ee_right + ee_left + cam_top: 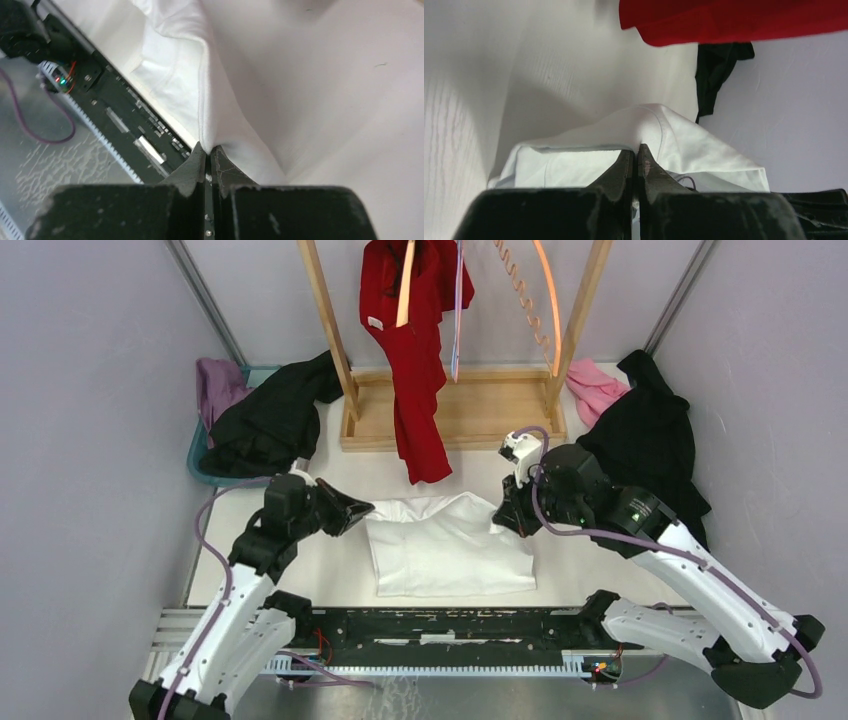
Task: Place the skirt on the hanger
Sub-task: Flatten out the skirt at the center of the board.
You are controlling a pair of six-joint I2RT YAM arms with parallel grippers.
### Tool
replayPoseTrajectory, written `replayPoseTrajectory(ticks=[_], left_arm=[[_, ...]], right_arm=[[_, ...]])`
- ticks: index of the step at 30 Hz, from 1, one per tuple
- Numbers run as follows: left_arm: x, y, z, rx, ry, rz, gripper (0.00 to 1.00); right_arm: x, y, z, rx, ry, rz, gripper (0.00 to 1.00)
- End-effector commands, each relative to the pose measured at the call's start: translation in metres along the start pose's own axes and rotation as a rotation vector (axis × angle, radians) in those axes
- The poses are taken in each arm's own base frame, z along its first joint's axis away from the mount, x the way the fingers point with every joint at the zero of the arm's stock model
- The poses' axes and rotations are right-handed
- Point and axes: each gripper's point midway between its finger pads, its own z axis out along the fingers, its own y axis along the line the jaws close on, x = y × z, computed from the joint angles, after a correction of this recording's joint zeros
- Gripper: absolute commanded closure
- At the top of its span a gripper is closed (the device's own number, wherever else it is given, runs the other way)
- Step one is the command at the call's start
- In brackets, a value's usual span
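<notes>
– Fingers of the left gripper (635, 150) sit pressed together on a fold of white cloth, right under the wrist camera. Is that the skirt?
– Yes, that is the skirt (450, 545). The right gripper (207, 149) does the same: jaws pressed together, pinching a raised ridge of the white fabric on its own side
– So where does the garment lie?
– Mostly flat on the surface (470, 470), between the two arms and just beyond their bases. Each gripper holds one far corner, left on the left and right on the right, so the held edge runs side to side
– And the rack?
– The wooden rack (330, 330) stands straight beyond that edge, farther from the bases, and its frame also runs side to side. A red garment (415, 370) hangs from it, its hem close to the skirt's far edge
– Which arm is nearer?
– About level, I judge; neither leads. The lift would go up and away from the bases, both arms together, keeping the edge taut
– The hanger itself?
– Among the things hanging on the rack, I cannot pick out a free one for certain
</notes>
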Motion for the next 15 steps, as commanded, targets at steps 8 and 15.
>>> replayPoseTrajectory(ticks=[8, 15], left_arm=[[-0.056, -0.020, 0.049, -0.009, -0.147, 0.146, 0.93], [-0.063, 0.004, 0.076, -0.091, -0.143, 0.167, 0.91]], right_arm=[[-0.025, -0.066, 0.041, 0.090, -0.083, 0.083, 0.97], [-0.026, -0.094, 0.071, 0.143, -0.054, 0.134, 0.94]])
